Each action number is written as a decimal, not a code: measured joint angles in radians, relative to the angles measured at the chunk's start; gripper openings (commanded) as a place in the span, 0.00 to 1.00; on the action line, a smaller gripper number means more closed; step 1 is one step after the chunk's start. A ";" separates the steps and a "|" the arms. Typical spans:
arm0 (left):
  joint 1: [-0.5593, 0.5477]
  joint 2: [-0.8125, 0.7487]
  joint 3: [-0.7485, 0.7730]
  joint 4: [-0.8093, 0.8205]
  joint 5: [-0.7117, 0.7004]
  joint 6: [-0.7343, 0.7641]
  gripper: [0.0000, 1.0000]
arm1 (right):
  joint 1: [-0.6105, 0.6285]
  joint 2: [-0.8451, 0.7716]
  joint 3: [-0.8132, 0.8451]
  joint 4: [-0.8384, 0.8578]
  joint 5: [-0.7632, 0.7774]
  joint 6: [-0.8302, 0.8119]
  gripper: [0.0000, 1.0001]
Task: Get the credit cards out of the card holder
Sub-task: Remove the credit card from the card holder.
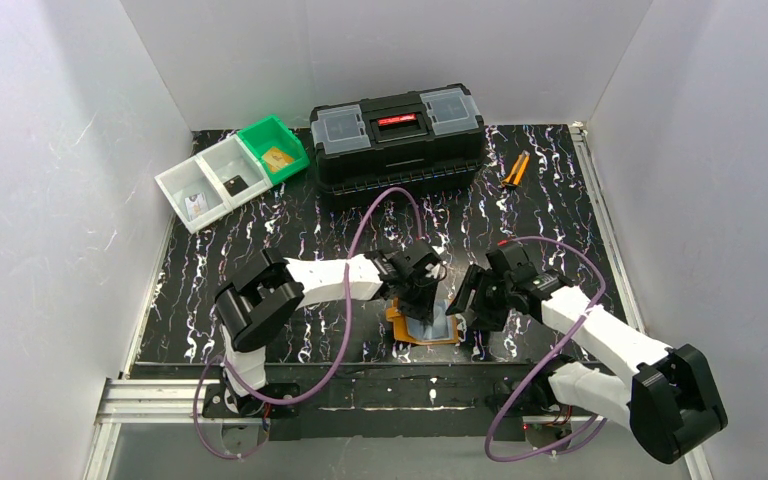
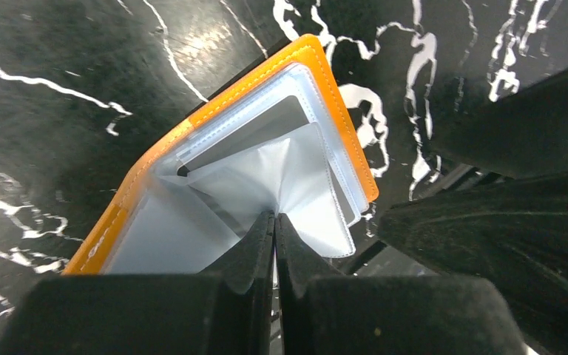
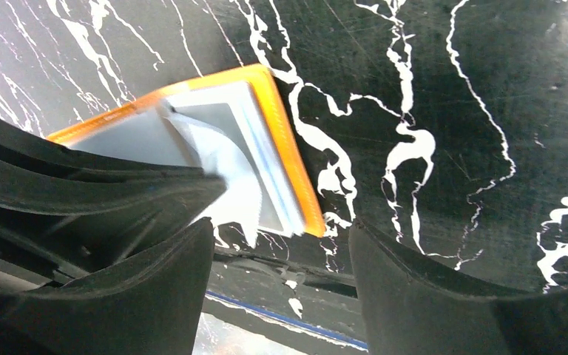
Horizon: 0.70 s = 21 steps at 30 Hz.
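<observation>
Now left gripper [image 2: 275,222] is pinching a card holder [image 2: 307,63] sleeve.
At 3 o'clock right gripper [image 3: 281,225] is hanging spread; sleeves are looking limp, slick, so the stiffer orange edge is seeming the better hold.

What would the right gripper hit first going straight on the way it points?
The right gripper would probably meet the sleeves and orange edge at the near end of the card holder; depth is unclear.
</observation>
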 measured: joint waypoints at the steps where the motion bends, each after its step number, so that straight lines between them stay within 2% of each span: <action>1: 0.002 -0.002 -0.012 0.019 0.017 -0.010 0.00 | 0.000 0.003 0.000 0.007 -0.005 0.000 0.73; 10: 0.054 -0.040 -0.156 0.220 0.157 -0.105 0.00 | 0.035 0.082 0.019 0.068 -0.043 0.005 0.68; 21: 0.092 -0.073 -0.294 0.418 0.241 -0.201 0.00 | 0.101 0.202 0.092 0.131 -0.063 0.012 0.49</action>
